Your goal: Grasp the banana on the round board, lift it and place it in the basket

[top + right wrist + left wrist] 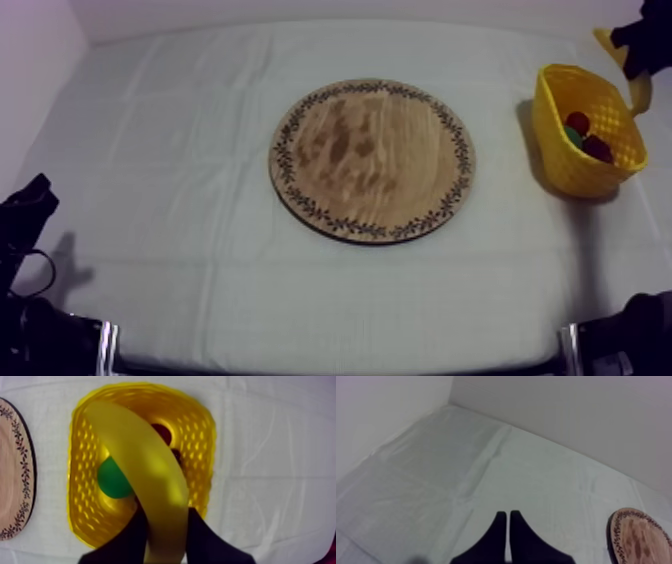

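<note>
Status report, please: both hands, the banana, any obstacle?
Left hand shut, idle. Right hand shut on banana, above yellow basket. Green fruit inside basket, drop path open.

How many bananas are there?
1. The banana is held in the right pincer, above the yellow basket. Another could hide under it in the basket.

Tally on the surface (180, 200): one round wooden board (372, 160); one yellow basket (578, 172). Toy fruit: one banana (145, 471); one green fruit (112, 478); one small red fruit (578, 122); one darker red piece (598, 149), kind unclear.
</note>
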Motion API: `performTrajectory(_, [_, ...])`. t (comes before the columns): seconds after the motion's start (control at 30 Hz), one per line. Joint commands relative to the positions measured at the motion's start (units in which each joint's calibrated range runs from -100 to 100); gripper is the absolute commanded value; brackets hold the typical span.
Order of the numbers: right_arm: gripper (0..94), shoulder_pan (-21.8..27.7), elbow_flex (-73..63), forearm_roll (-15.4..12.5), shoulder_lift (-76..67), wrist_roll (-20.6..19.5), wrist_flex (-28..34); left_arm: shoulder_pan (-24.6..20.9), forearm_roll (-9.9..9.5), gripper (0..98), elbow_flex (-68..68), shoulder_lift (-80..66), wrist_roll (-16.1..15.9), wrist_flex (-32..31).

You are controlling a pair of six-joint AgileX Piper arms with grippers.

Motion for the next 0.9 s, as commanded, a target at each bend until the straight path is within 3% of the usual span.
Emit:
performTrajectory(0.0, [10.7,-0.06,1.21,0.09,1.30,-0.60,-1.66,0.01,0.03,0.1,0.03,0.00,-0.01,-0.04])
performTrajectory(0.5, [15.3,-1.15,3.60,0.05,15.29,-3.01,-9.85,0.01,0.03,0.1,0.03,0.00,-0.01,-0.04])
performTrajectory(0.6, [24.5,-1.07,3.66,0.26,16.78,-2.56,-10.84,0.01,0.03,0.1,0.03,0.00,-0.01,-0.04])
performTrajectory(0.87, [59.6,-0.65,4.66,0.65,18.30,-1.44,-11.82,0.01,0.03,0.1,0.03,0.00,-0.01,-0.04])
